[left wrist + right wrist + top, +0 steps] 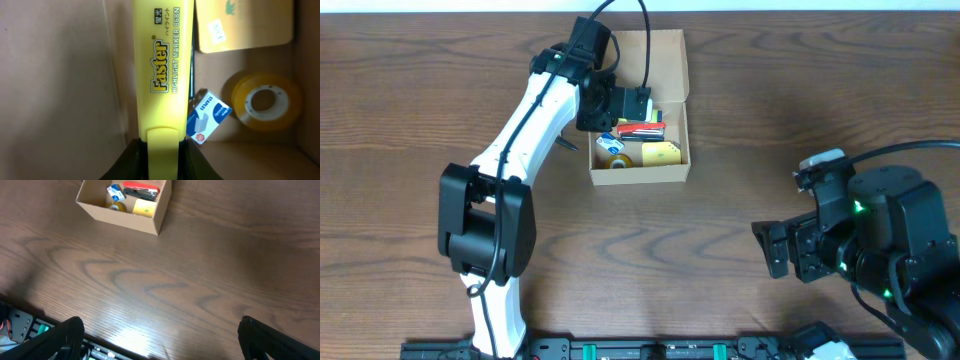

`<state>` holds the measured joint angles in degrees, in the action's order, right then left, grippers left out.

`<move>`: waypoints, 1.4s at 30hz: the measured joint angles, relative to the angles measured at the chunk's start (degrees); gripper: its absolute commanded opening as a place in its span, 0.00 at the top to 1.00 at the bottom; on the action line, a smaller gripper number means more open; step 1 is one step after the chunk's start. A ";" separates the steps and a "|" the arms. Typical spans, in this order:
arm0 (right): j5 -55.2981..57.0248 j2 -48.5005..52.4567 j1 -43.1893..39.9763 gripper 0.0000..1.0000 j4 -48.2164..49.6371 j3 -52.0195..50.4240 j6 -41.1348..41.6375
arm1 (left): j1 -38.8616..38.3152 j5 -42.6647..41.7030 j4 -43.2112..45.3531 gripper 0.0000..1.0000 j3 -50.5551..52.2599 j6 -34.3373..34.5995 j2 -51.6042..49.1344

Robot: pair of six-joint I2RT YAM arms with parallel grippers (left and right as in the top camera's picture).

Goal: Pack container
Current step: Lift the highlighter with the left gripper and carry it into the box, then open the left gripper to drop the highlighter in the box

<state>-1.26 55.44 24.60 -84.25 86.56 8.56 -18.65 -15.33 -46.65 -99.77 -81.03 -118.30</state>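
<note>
Evidently the left claw (162, 162) is clamped on a yellow plastic highlighter pen (160, 65) marked "Faster". Its dark fingers (197, 164) press either side of the pen's end at the bottom of the wrist frame. The pen runs up the frame above the small tan cardboard box (640, 176), which sits at upper centre of the overhead frame on the brown wood-grain tabletop (770, 100) with its flap lid (655, 60) open.

Just right of the pen lies a blue-and-white staple box (207, 116), then a roll of clear yellowish tape (266, 102). The pen does not touch the floor yet.

The step in hand looks like setting the pen down. Next would be releasing it over the things in the box and lifting straight up without nudging the staple box.

The right claw (775, 250) waits spread wide at lower right, holding nothing.
</note>
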 measured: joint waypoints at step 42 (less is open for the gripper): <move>0.00 0.00 0.00 0.01 0.02 0.00 -0.04 | -2.05 3.61 5.07 0.49 -0.15 8.11 7.37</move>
<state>-1.26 55.44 24.60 -84.23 86.56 8.51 -20.71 -11.73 -41.58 -99.92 -72.93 -110.93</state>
